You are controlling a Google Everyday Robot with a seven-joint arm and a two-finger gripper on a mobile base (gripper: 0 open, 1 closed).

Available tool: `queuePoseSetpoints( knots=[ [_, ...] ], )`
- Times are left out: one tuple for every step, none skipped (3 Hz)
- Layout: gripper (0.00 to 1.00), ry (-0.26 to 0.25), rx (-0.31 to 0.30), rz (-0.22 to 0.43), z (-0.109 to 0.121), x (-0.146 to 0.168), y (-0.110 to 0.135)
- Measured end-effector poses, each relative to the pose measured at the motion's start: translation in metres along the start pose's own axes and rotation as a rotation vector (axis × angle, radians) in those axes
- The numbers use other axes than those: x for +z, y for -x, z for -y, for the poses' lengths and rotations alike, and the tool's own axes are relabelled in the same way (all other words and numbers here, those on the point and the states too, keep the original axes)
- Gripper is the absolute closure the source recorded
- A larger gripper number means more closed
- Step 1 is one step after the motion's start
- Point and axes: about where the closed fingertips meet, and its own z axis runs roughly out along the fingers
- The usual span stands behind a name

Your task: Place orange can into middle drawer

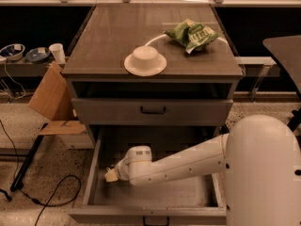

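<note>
The middle drawer (92,173) is pulled wide open at the bottom of the grey cabinet, with tall side walls and a flat grey floor. My white arm reaches into it from the right. The gripper (111,175) is low inside the drawer, near its left wall, just above the floor. A small pale yellowish bit shows at the gripper's tip; I cannot tell whether it is part of the orange can. No orange can shows clearly anywhere in view.
Above the open drawer is a shallower closed drawer front with a black handle (153,110). On the cabinet top stand an upturned white bowl on a plate (145,60) and a green snack bag (190,33). A cardboard box (51,98) and cables (51,192) lie at the left.
</note>
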Motion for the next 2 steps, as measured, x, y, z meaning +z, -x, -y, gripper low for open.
queuePoseSetpoints(
  knots=[
    [0.0, -0.018, 0.015, 0.015, 0.0082, -0.0055, 0.0012],
    [0.0, -0.037, 0.03, 0.029, 0.0169, -0.0118, 0.0047]
  ],
)
